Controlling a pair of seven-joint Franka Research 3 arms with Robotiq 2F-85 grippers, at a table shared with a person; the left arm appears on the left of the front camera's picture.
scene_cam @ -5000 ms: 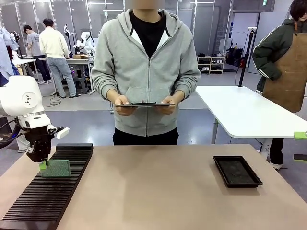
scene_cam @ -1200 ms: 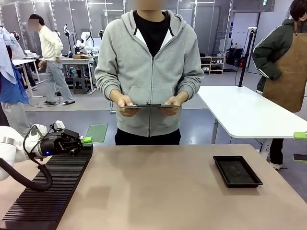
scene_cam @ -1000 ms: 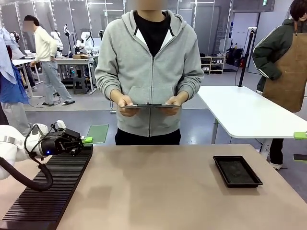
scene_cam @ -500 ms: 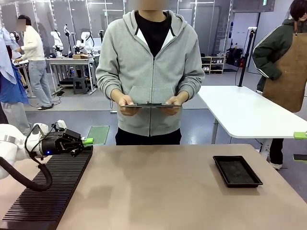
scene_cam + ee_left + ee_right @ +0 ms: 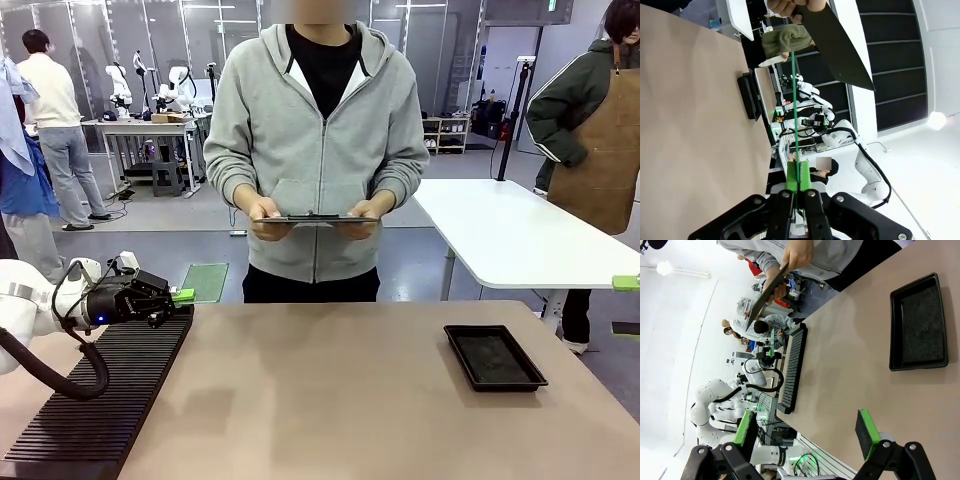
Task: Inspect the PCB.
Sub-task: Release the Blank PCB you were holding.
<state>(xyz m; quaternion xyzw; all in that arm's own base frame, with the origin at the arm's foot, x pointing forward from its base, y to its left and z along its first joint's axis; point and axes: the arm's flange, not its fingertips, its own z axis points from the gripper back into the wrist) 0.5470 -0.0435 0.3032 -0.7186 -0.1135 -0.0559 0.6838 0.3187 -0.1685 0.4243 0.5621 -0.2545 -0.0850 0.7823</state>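
Left gripper (image 5: 181,294), clamped on one edge of the PCB (image 5: 205,281), holds this thin, light, stiff yet probably fragile board projecting straight ahead of it, an edge grip sparing its faces; right gripper (image 5: 806,425) stands open.

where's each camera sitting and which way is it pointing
Front: fixed on the robot's side, facing across the table at the person; left arm shows, left tool shut on the PCB.
Left wrist: looks along that tool, PCB edge-on, toward the clipboard.
Right wrist: above the table, looks past the open right tool at the black tray and rack.
Shared: all three show the black tray.
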